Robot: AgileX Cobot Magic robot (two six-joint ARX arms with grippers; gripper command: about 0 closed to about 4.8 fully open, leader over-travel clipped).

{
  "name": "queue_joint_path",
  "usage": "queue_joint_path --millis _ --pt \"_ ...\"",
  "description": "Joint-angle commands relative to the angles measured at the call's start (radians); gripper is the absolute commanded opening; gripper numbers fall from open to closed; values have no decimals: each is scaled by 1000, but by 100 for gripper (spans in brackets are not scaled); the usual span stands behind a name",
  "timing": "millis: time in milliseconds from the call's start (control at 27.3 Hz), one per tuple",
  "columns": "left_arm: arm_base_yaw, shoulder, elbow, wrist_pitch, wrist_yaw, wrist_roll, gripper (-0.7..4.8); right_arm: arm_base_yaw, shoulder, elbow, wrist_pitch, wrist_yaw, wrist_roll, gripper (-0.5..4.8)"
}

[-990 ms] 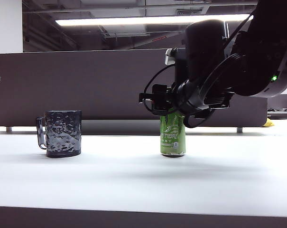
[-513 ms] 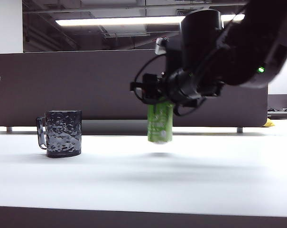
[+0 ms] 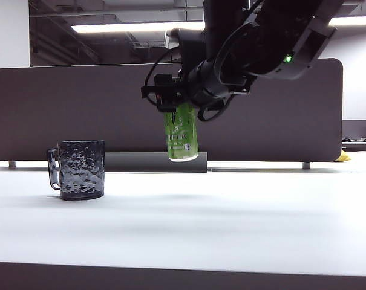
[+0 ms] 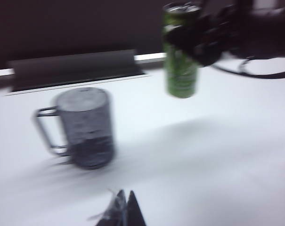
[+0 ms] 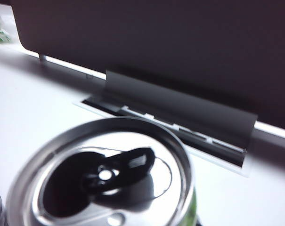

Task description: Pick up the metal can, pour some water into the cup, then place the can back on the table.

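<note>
Your right pincer grips the tall slim green metal can near its top, holding it slightly tilted in the air above the wide white surface. The short dark grey dimpled mug stands well apart, lower down on its handle side, nothing between. A long dark partition runs behind. Your left pincer shows only blurred tips pressed together above the surface; the right pincer's fingers are hidden in its own wrist view.

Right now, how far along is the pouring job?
Done: the right gripper has the metal can off the table. In hand: it hangs near upright, right of the cup. Left: pouring and setting it down. The left gripper, shut, sits near the cup.
</note>
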Motion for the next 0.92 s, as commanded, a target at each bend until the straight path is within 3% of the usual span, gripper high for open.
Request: queue_joint_path --millis 37,917 --pt "47 1 1 13 -3 0 -5 3 -12 45 3 -25 -19 261" --pt "66 1 1 13 -1 0 -5 60 121 328 -164 -109 -251 261"
